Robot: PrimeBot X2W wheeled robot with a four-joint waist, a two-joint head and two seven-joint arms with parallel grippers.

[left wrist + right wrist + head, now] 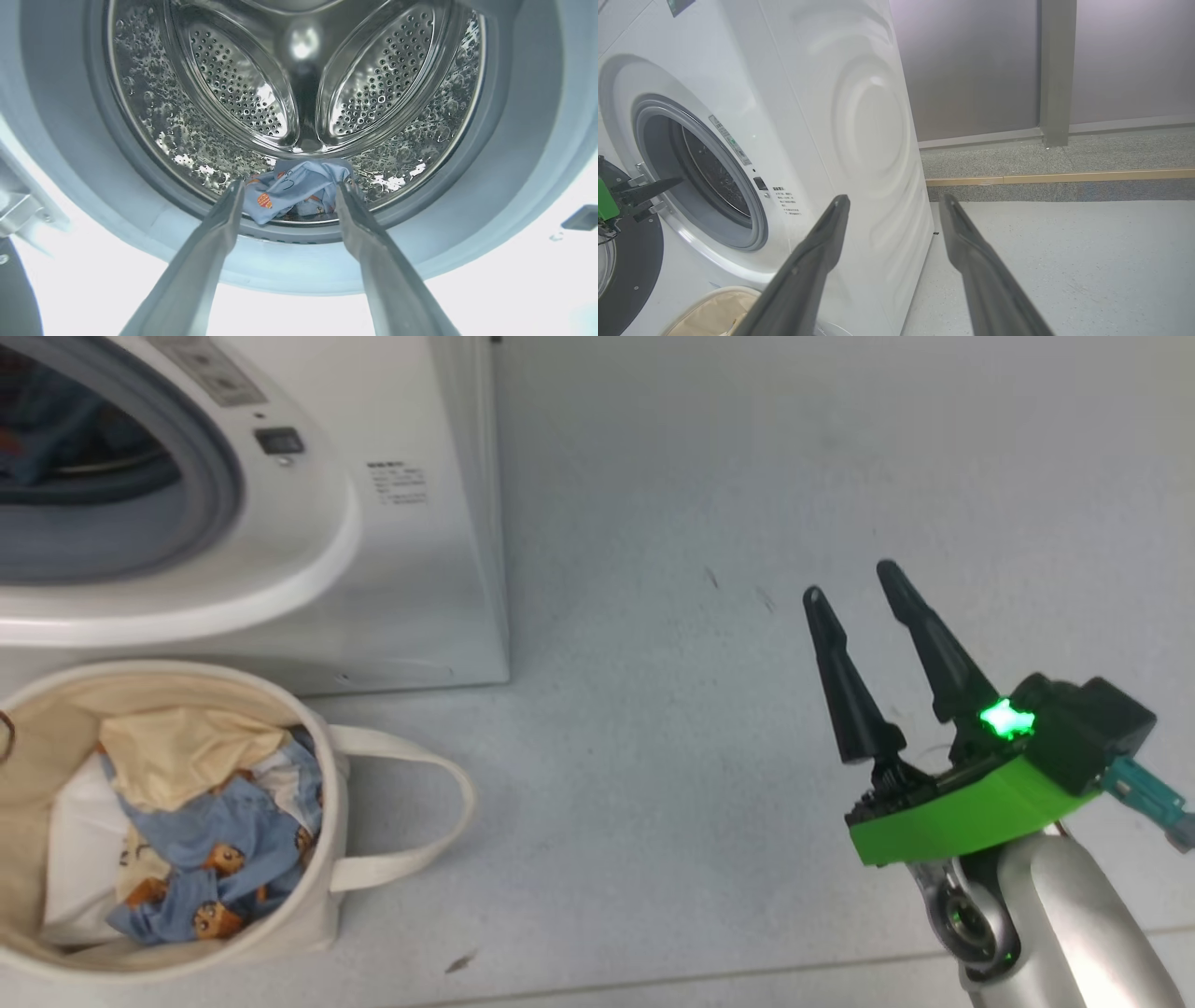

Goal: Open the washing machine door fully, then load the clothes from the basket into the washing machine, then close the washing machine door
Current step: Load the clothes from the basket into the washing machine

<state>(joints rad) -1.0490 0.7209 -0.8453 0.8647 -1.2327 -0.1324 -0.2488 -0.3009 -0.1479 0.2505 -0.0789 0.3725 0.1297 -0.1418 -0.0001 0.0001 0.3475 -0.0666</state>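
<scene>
Clothes (210,821) lie in basket (322,747), lower left; one blue piece (280,196) sits inside washing machine (528,196) drum, centre, at left gripper (290,184) tips, jaws spread wide, gripping nothing, apparently a drop-off. Right gripper (849,580), lower right, wide open, empty, parked clear of loading.

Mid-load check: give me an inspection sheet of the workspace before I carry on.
Surface: grey floor, faint marks.
Job's things: washing machine with door open to the side; one blue garment in the drum; basket in front holds cream and blue printed clothes.
Clutter: small dark scrap by basket.
Grippers: left gripper open, aimed into drum; right gripper open over bare floor.
Cables: teal connector at right wrist.
Surroundings: grey wall panels, wooden strip along floor.
</scene>
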